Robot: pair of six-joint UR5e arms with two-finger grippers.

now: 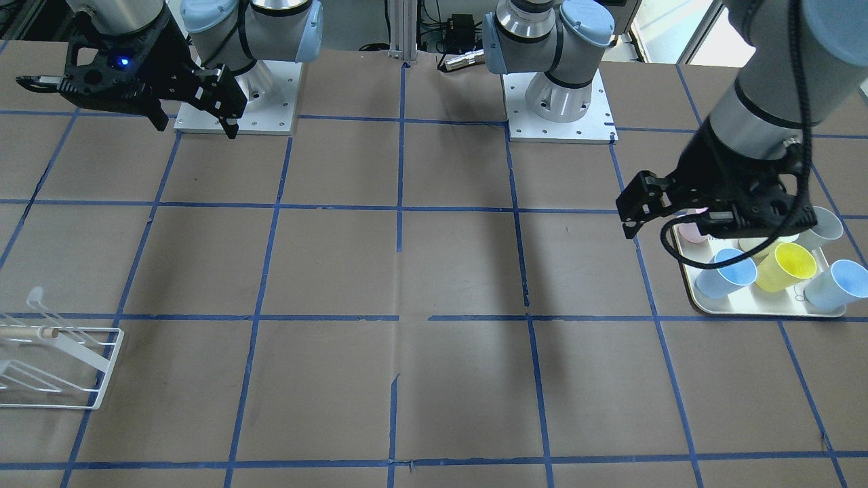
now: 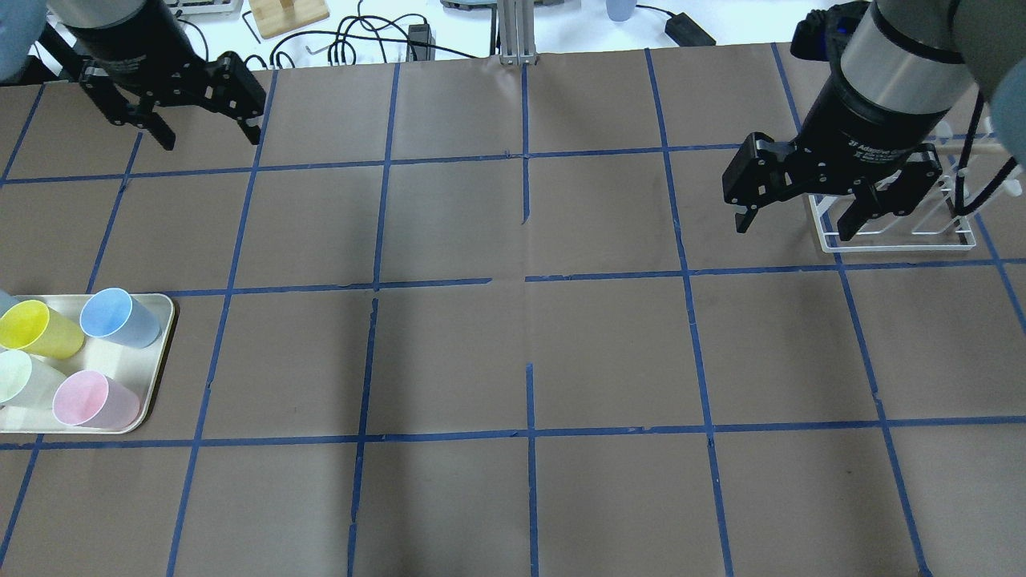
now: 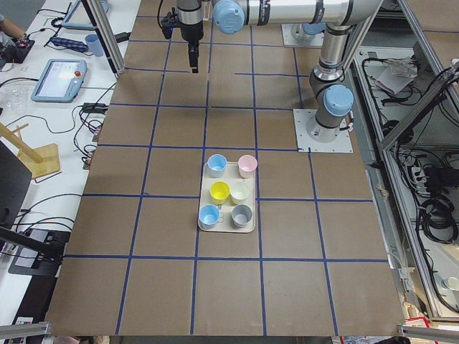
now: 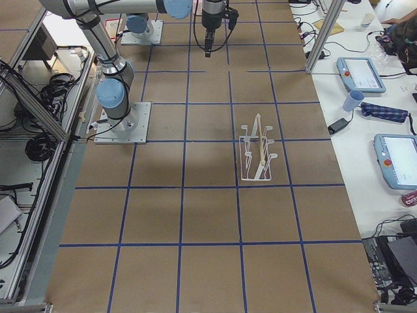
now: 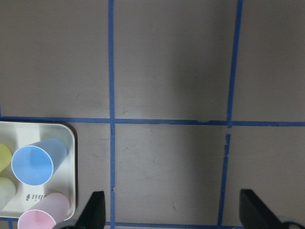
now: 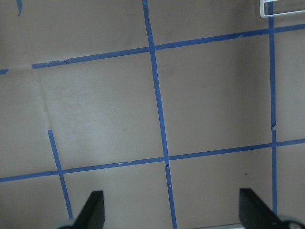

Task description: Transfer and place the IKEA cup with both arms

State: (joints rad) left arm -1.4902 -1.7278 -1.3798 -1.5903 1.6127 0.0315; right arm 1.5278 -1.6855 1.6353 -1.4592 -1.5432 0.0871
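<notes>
Two near-identical light blue IKEA cups stand on a cream tray [image 2: 160, 353]. One [image 2: 120, 316] is beside the pink cup [image 2: 96, 399] and also shows in the front view [image 1: 725, 272] and the left wrist view [image 5: 33, 163]. The other [image 1: 837, 285] stands at the tray's outer end. My left gripper [image 2: 212, 136] is open and empty, high above the table and off to the side of the tray; the left wrist view shows it [image 5: 174, 212]. My right gripper [image 2: 793, 224] is open and empty, high up near the white rack; the right wrist view shows it [image 6: 174, 212].
The tray also holds a yellow cup [image 2: 36, 328], a pale cup [image 2: 24, 381] and a grey cup [image 1: 820, 227]. A white wire rack [image 2: 898, 228] stands on the robot's right side [image 1: 61, 366]. Brown paper with blue tape lines covers the table.
</notes>
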